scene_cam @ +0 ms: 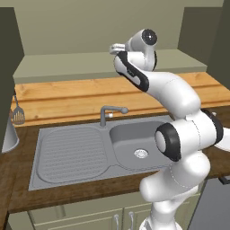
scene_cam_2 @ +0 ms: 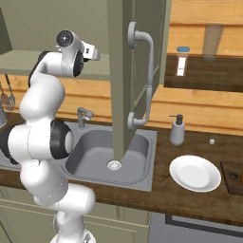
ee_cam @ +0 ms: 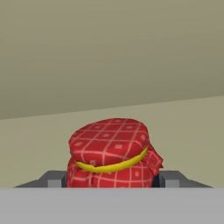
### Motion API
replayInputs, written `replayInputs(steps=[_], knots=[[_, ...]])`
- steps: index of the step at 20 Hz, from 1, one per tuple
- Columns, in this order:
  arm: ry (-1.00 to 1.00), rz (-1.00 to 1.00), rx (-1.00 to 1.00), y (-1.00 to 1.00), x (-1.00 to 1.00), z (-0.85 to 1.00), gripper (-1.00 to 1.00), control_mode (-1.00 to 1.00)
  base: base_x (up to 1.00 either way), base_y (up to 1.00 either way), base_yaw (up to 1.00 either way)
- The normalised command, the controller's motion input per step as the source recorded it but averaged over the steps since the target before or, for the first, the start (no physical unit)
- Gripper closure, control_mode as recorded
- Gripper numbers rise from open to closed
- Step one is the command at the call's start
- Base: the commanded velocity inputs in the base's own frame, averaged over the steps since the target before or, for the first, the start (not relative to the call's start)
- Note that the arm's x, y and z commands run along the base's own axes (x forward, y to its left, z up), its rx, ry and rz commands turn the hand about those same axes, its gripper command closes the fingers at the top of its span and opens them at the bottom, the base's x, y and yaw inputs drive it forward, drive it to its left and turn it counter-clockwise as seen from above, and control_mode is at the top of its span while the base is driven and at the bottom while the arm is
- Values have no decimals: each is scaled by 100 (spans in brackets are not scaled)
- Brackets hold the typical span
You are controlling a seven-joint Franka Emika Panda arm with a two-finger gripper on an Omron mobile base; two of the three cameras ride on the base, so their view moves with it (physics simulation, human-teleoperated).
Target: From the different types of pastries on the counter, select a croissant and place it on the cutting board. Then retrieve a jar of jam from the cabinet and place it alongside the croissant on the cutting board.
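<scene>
Olive-grey cabinet (scene_cam: 108,27) walls frame the jar of jam (ee_cam: 113,153), probably rigid and breakable, sitting between parted fingers (ee_cam: 171,178) that flank its sides for a mid-body hold.

We count one jar of jam (ee_cam: 111,155), red-checked with a yellow band, on the one pale cabinet shelf (scene_cam: 81,63). The gripper (ee_cam: 113,178) shows two finger tips (ee_cam: 54,179), one on each side of that jar. There is one steel sink (scene_cam: 76,152) with one basin, one ridged drainboard, one drain and one faucet (scene_cam: 108,112). On the table (scene_cam_2: 199,199) we count one round white plate (scene_cam_2: 195,172), one soap dispenser (scene_cam_2: 177,130), one small white cube (scene_cam_2: 212,141) and one corner of a cutting board (scene_cam_2: 232,176). One spice bottle (scene_cam_2: 182,61) stands on the wooden shelf. One open cabinet door (scene_cam_2: 133,71) carries one handle. One slotted spatula (scene_cam: 18,114) hangs at the wall.
</scene>
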Motion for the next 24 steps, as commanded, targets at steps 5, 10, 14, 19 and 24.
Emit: replayInputs(steps=[5,10,14,19,24], knots=[[0,0,0,0,0,0,100,-100,0,0,0],[-7,0,0,0,-26,13,100,-100,0,0,0],[-10,-2,0,0,-39,4,100,-100,0,0,0],[-5,-1,0,0,-58,0,100,-100,0,0,0],[-7,-1,0,0,-75,0,100,-100,0,0,0]])
